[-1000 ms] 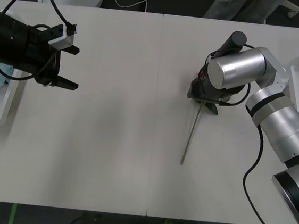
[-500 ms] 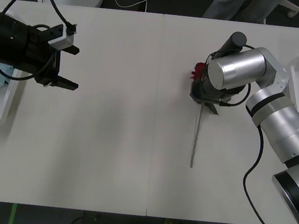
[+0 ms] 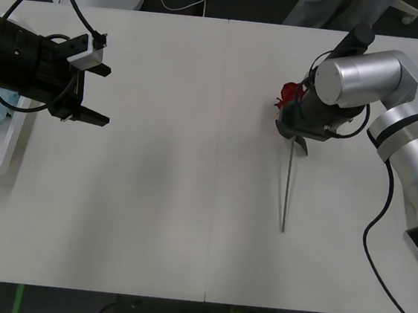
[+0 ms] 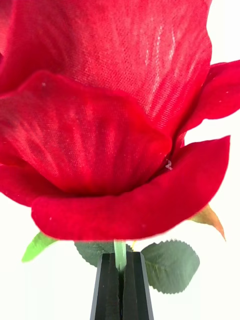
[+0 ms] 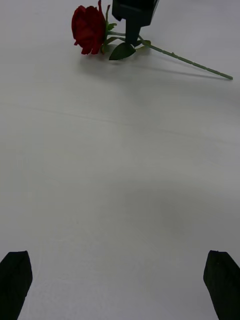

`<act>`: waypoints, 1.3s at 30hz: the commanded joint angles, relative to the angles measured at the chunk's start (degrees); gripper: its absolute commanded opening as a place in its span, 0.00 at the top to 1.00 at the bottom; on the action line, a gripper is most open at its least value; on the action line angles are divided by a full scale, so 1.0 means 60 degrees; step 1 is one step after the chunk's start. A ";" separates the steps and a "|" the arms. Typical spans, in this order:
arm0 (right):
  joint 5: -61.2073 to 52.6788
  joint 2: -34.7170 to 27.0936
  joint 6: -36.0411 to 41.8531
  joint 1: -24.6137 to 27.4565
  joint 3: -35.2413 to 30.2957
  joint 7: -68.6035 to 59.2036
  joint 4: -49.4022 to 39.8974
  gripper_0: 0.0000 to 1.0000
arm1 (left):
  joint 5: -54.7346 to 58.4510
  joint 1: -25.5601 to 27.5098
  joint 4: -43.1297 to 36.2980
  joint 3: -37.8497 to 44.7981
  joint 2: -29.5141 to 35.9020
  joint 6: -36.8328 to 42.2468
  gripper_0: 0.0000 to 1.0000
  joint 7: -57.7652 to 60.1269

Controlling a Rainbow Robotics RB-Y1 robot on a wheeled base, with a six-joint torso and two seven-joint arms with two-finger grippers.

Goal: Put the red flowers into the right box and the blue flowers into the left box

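Clamped black jaws of the right gripper (image 4: 120, 285) pinched the thin green stem just under the rose (image 3: 285, 97), its satiny red bloom at their 12 o'clock. Since half a second before, arm and flower had shifted toward 2 o'clock. Left gripper (image 3: 89, 91) hovered spread open beside the left box (image 3: 4, 151).

A red rose (image 4: 107, 125) with woven cloth petals showing a fine fabric weave and a soft sheen. Its leaves (image 4: 170, 265) look like matt green fabric with veins and toothed edges. A thin, smooth green plastic stem (image 3: 288, 183). The right tool (image 4: 121, 287) is matt black and ribbed. The right arm casing (image 3: 363, 75) is brushed silver metal. The tabletop (image 3: 152, 195) is smooth, matt white.
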 commanded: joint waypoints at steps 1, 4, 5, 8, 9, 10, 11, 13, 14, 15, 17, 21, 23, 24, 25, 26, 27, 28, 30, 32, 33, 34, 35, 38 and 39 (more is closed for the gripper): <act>-0.0687 -0.1309 0.0896 -0.1235 -0.0465 0.0887 -0.0098 1.00 | -0.0057 -0.0405 -0.0048 -0.0072 -0.0067 -0.0112 0.00 0.0170; -0.0760 -0.2027 0.1541 -0.1557 -0.0685 0.1722 -0.0098 1.00 | -0.0057 -0.0405 -0.0048 -0.0072 -0.0067 -0.0112 0.00 0.0170; -0.0760 -0.2349 0.1746 -0.1645 -0.0788 0.2074 -0.0098 1.00 | -0.0057 -0.0405 -0.0048 -0.0072 -0.0067 -0.0112 0.00 0.0170; -0.0643 -0.3111 0.1995 -0.1733 -0.0934 0.3231 -0.0098 1.00 | -0.0057 -0.0405 -0.0048 -0.0072 -0.0067 -0.0112 0.00 0.0170; -0.0584 -0.3272 0.2024 -0.1748 -0.0934 0.3494 -0.0098 1.00 | -0.0057 -0.0405 -0.0048 -0.0072 -0.0067 -0.0112 0.00 0.0170; -0.0423 -0.3550 0.2024 -0.1762 -0.0934 0.4022 -0.0098 1.00 | -0.0057 -0.0405 -0.0048 -0.0072 -0.0067 -0.0112 0.00 0.0170; -0.0247 -0.3814 0.2024 -0.1777 -0.0949 0.4520 -0.0098 1.00 | -0.0057 -0.0405 -0.0048 -0.0072 -0.0067 -0.0112 0.00 0.0170; 0.0031 -0.4165 0.1995 -0.1777 -0.0993 0.5135 -0.0083 1.00 | -0.0057 -0.0405 -0.0048 -0.0072 -0.0067 -0.0112 0.00 0.0170; 0.0280 -0.4341 0.1980 -0.1777 -0.1066 0.5472 -0.0098 1.00 | -0.0057 -0.0405 -0.0048 -0.0072 -0.0067 -0.0112 0.00 0.0170; 0.0471 -0.4429 0.1995 -0.1762 -0.1081 0.5648 -0.0098 1.00 | -0.0057 -0.0405 -0.0048 -0.0072 -0.0067 -0.0112 0.00 0.0170; 0.1423 -0.4663 0.1980 -0.1762 -0.1139 0.6483 -0.0083 1.00 | -0.0057 -0.0405 -0.0048 -0.0072 -0.0067 -0.0112 0.00 0.0170; 0.2888 -0.4780 0.1790 -0.1762 -0.1139 0.7318 0.0166 1.00 | -0.0057 -0.0405 -0.0048 -0.0072 -0.0067 -0.0112 0.00 0.0170; 0.3605 -0.4751 0.1233 -0.1762 -0.1139 0.7611 0.0679 1.00 | -0.0057 -0.0405 -0.0048 -0.0072 -0.0067 -0.0112 0.00 0.0170; 0.3722 -0.4722 0.1028 -0.1777 -0.1139 0.7655 0.0825 1.00 | -0.0057 -0.0405 -0.0048 -0.0072 -0.0067 -0.0112 0.00 0.0170; 0.3898 -0.4693 0.0633 -0.1762 -0.1139 0.7669 0.1221 1.00 | -0.0057 -0.0405 -0.0048 -0.0072 -0.0067 -0.0112 0.00 0.0170; 0.4015 -0.4619 0.0178 -0.1777 -0.1139 0.7684 0.1616 1.00 | -0.0057 -0.0405 -0.0048 -0.0072 -0.0067 -0.0112 0.00 0.0170; 0.4074 -0.4575 -0.0041 -0.1777 -0.1139 0.7684 0.1836 1.00 | -0.0057 -0.0405 -0.0048 -0.0072 -0.0067 -0.0112 0.00 0.0170; 0.4162 -0.4517 -0.0481 -0.1777 -0.1139 0.7684 0.2246 1.00 | -0.0057 -0.0405 -0.0048 -0.0072 -0.0067 -0.0112 0.00 0.0170; 0.4221 -0.4414 -0.1140 -0.1762 -0.1139 0.7640 0.2774 1.00 | -0.0057 -0.0405 -0.0048 -0.0072 -0.0067 -0.0112 0.00 0.0170; 0.4367 -0.4268 -0.1916 -0.1777 -0.1139 0.7581 0.3330 1.00 | -0.0057 -0.0405 -0.0048 -0.0072 -0.0067 -0.0112 0.00 0.0170; 0.4455 -0.4238 -0.2077 -0.1777 -0.1139 0.7581 0.3462 1.00 | -0.0057 -0.0405 -0.0048 -0.0072 -0.0067 -0.0112 0.00 0.0170; 0.4543 -0.4165 -0.2356 -0.1777 -0.1139 0.7537 0.3696 1.00 | -0.0057 -0.0405 -0.0048 -0.0072 -0.0067 -0.0112 0.00 0.0170; 0.4631 -0.4121 -0.2590 -0.1777 -0.1139 0.7493 0.3916 1.00 | -0.0057 -0.0405 -0.0048 -0.0072 -0.0067 -0.0112 0.00 0.0170; 0.4645 -0.4033 -0.3030 -0.1777 -0.1139 0.7391 0.4341 1.00 | -0.0057 -0.0405 -0.0048 -0.0072 -0.0067 -0.0112 0.00 0.0170; 0.4689 -0.4004 -0.3147 -0.1748 -0.1139 0.7347 0.4473 1.00 | -0.0057 -0.0405 -0.0048 -0.0072 -0.0067 -0.0112 0.00 0.0170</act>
